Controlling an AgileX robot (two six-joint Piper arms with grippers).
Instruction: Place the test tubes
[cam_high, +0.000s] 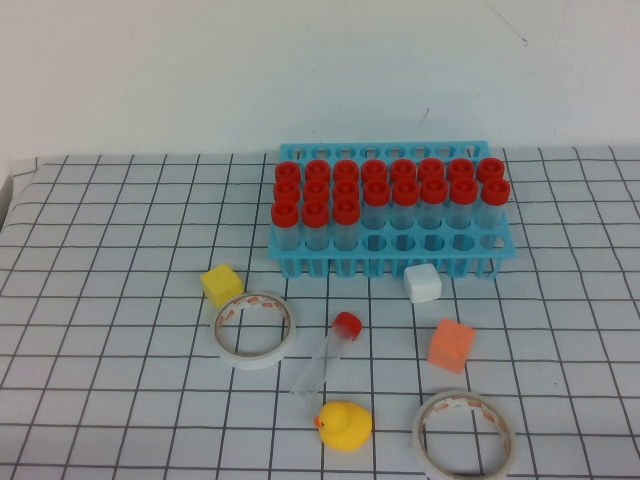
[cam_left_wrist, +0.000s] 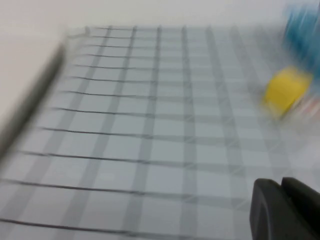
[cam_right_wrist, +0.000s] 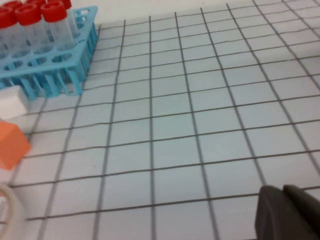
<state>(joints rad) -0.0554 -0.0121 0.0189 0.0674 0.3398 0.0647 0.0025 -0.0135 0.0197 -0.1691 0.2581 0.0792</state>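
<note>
One red-capped test tube (cam_high: 325, 358) lay loose on the table (cam_high: 120, 260) before the blue rack (cam_high: 390, 266), which held two full rows of capped tubes (cam_high: 404, 187) plus three more. The left gripper (cam_left_wrist: 282, 210) and right gripper (cam_right_wrist: 287, 212) hovered over the table's left and right sides, clenched empty.

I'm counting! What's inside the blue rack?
Red-capped tubes; several front holes are empty. The blue rack hides tube bottoms. Left hand and right hand hover shut over the mat.

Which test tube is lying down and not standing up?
The loose test tube beside the yellow duck; the other tubes stand in the blue rack. Left gripper and right gripper hover shut above the checked mat.
</note>
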